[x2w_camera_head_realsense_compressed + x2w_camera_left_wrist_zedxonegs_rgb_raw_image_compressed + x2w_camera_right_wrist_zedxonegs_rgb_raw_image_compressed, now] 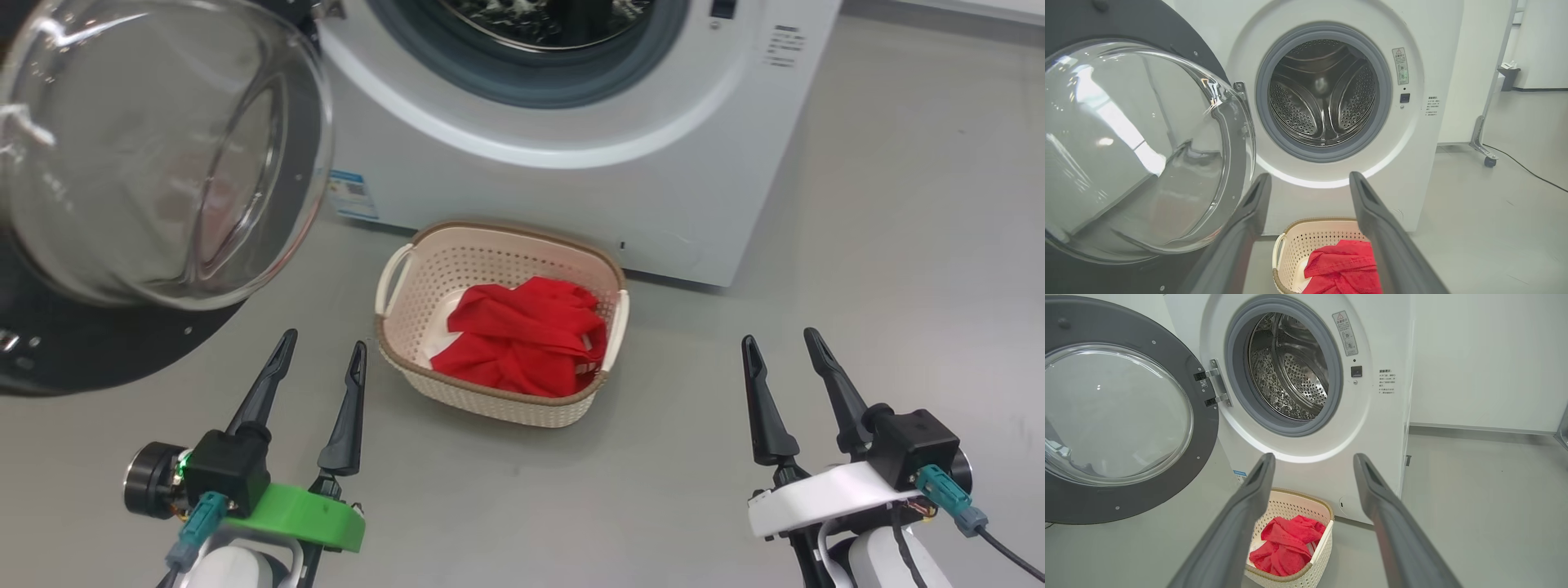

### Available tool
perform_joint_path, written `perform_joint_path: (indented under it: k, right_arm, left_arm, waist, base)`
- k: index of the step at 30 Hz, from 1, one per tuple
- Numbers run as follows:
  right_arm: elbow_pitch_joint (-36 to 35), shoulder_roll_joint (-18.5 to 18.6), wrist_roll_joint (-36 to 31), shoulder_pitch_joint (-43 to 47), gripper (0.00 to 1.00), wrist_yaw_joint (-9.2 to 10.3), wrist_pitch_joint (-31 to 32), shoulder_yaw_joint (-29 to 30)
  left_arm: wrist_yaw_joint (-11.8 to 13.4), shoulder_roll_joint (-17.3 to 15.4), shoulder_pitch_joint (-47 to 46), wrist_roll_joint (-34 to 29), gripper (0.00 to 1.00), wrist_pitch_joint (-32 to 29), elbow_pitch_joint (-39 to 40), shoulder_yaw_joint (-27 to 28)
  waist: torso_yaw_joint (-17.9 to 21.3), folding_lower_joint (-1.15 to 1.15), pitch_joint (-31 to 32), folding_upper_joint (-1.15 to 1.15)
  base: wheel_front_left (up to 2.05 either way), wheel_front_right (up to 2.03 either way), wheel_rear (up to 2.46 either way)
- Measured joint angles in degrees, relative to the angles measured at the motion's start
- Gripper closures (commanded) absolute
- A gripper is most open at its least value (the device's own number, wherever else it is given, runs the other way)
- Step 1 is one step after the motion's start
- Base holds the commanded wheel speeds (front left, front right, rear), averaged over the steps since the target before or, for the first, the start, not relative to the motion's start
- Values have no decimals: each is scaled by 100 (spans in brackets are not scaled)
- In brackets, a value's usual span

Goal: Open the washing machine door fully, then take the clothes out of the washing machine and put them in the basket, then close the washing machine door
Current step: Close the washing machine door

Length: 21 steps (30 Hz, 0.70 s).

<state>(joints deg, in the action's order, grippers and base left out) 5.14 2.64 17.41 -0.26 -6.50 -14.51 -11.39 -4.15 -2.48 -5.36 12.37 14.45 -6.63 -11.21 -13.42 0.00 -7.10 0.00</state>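
Left hand (324, 339), right hand (778, 335): both spread wide, empty, low. Washing machine (571, 188) drum (1323, 94) bare; door (147, 163) stands fully aside (clears reach); basket (490, 404) just before it, clothes (522, 339) heaped inside. Door-closing left, likely.

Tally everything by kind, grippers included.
Washing machine: 1
Door: 1
Basket: 1
Heap of red clothes: 1
Grippers: 2, left gripper and right gripper
Total: 6
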Motion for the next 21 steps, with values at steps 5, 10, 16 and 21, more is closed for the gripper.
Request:
perform_joint_path:
  k: [5, 10, 16, 21]
  right_arm:
    - [4, 53, -25, -60, 0, -1, 0, -44]
    - [32, 105, -26, -86, 0, -16, 0, -59]
    - [96, 142, -26, -103, 0, -45, 0, -107]
    - [158, 147, -26, -138, 0, -45, 0, -208]
  left_arm:
    - [38, 1, -7, 67, 0, 0, -1, -4]
    - [85, 1, -10, 78, 0, 0, -9, -22]
    - [101, 2, -12, 167, 0, 0, -47, -66]
    - [144, 7, -11, 176, 0, 0, -58, -44]
  waist:
    - [-381, 0, -75, 0]
    - [-778, 0, -126, 0]
    - [-1249, 0, -138, 0]
    - [-1598, 0, -105, 0]
  base:
    - [0, 0, 0]
    - [0, 0, 0]
    - [0, 0, 0]
    - [0, 0, 0]
